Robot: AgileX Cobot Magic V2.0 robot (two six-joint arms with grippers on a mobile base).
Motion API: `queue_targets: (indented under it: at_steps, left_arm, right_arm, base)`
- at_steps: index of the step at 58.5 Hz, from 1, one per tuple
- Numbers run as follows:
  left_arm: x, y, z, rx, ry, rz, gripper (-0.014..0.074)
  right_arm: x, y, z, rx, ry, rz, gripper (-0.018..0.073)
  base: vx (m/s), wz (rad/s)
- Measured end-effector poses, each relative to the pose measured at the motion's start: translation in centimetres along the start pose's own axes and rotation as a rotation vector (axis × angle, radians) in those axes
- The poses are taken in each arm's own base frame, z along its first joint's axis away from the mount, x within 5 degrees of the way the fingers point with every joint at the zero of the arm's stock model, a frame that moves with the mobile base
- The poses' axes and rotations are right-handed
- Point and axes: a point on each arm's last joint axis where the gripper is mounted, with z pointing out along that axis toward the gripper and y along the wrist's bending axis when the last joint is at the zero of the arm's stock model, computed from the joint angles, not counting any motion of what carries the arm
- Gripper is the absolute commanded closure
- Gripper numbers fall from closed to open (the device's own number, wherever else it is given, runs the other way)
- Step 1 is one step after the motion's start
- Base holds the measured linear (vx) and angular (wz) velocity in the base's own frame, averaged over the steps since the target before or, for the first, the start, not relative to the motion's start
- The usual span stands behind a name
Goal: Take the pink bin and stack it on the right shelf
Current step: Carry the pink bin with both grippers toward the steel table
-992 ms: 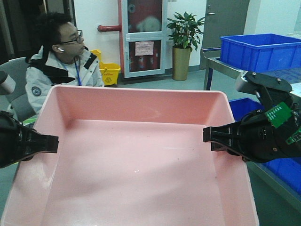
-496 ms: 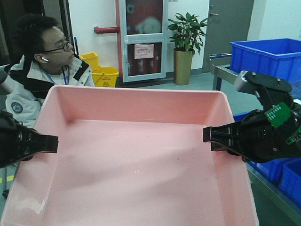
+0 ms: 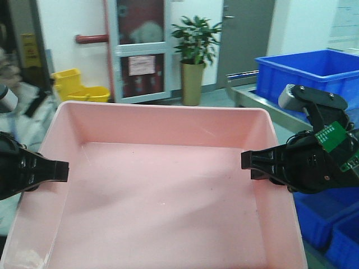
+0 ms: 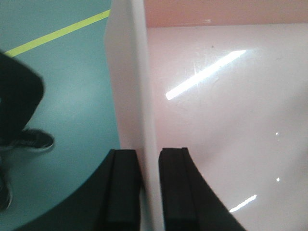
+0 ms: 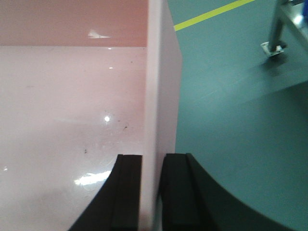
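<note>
grip: left end effector [image 4: 148, 154], right end effector [image 5: 153, 156] are pinching pink bin [image 3: 168, 190] walls | risk: slick walls slipping, bin tipping

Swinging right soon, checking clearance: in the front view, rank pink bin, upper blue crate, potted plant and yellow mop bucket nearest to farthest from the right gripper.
1. pink bin: its right wall is clamped in the right gripper.
2. upper blue crate: right, behind the arm.
3. potted plant: centre, by the back wall.
4. yellow mop bucket: far left, at the back.
</note>
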Motion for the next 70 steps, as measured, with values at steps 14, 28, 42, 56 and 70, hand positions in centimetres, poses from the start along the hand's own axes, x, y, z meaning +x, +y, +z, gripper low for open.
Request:
queue_targets:
  at_steps: [14,28,42,56,70]
  left_arm:
    - [0.0,0.0,0.0,0.0,0.0,0.0,0.0598]
    - [0.0,0.0,0.0,0.0,0.0,0.0,0.0598]
    - [0.0,0.0,0.03,0.001,0.001,-0.001,0.0598]
    - [0.0,0.0,0.03,0.001,0.001,-0.001,0.0598]
    - [0.0,-0.01,0.03,0.001,0.001,-0.001,0.0598]
  right_arm:
    - [-0.01,0.01,0.0,-0.001,-0.001,-0.002,0.0568]
    - [-0.01,0.0,0.0,0.0,-0.001,-0.003,0.0568]
    - [0.0,-0.01,0.0,0.001,0.0,-0.004,0.0568]
    - [0.0,-0.01,0.0,0.001,0.0,-0.004,0.0568]
    - [0.0,-0.01,0.0,0.001,0.0,-0.004,0.0568]
  base:
    - [0.43,-0.66]
    - [0.41,-0.85]
    - [0.38,-0.88]
    - [0.36,-0.8]
    - [0.34,-0.67]
